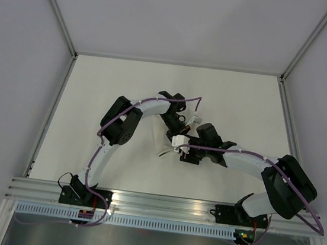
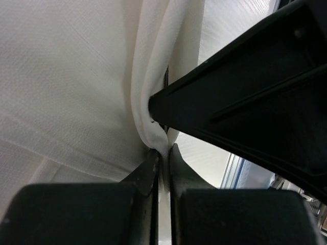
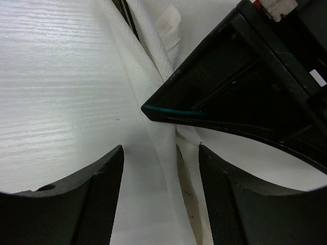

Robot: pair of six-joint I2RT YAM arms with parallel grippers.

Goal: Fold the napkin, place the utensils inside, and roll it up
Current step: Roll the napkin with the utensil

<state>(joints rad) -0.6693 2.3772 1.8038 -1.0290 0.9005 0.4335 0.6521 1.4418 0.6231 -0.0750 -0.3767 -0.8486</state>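
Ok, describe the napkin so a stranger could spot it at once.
Find the centre of the table, where the two grippers meet. The napkin is the bunched white cloth there, pinched in the shut left gripper, the open right gripper astride it. It is soft, woven and creased, unlike the flat table and black fingers.

We find the top external camera fixed high above and behind the arm bases (image 1: pixel 86 195), facing down on the whole worktop (image 1: pixel 126 82) from far off. The left wrist camera looks out along its own jaws, pressed very close to the napkin (image 2: pixel 66 76). The right wrist camera looks down past its jaws, near the worktop. Both wrist views share one bunched napkin fold, and each shows the opposite arm's jaws.
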